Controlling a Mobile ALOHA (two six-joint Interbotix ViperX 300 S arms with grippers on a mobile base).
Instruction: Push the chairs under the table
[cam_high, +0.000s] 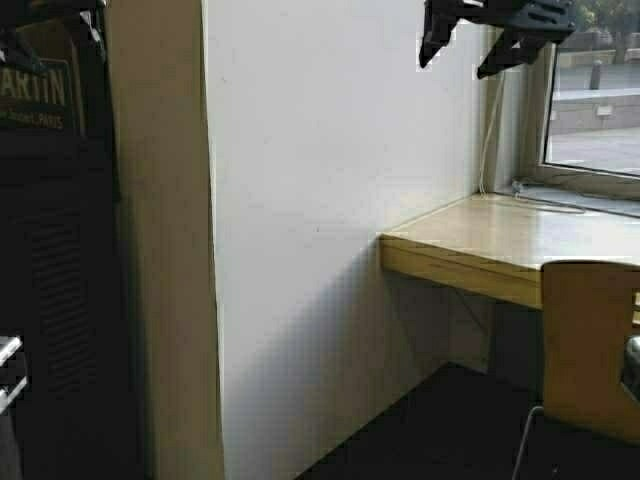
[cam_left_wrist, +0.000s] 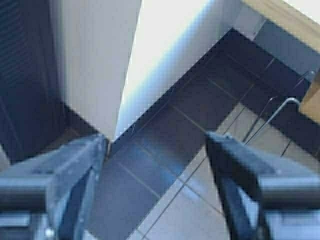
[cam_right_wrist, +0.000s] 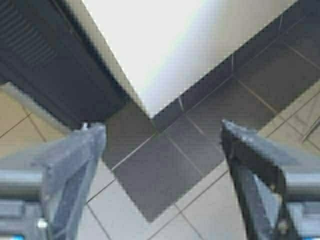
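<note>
One tan chair (cam_high: 590, 345) shows its curved backrest at the lower right of the high view, standing in front of the table (cam_high: 480, 250). The table has a pale yellowish top and runs along under the window. In the left wrist view a silver chair leg (cam_left_wrist: 280, 107) and a tan corner of the chair (cam_left_wrist: 314, 100) appear beyond the table's edge (cam_left_wrist: 285, 15). My left gripper (cam_left_wrist: 156, 140) hangs open over the dark floor tiles with nothing between its fingers. My right gripper (cam_right_wrist: 161, 127) is also open and empty above the floor near the pillar's foot.
A broad white pillar (cam_high: 330, 220) fills the middle of the high view, with a dark louvred cabinet (cam_high: 60, 280) to its left. A window (cam_high: 595, 110) sits above the table, with a cable on the sill. Dark and light floor tiles (cam_right_wrist: 165, 170) lie below.
</note>
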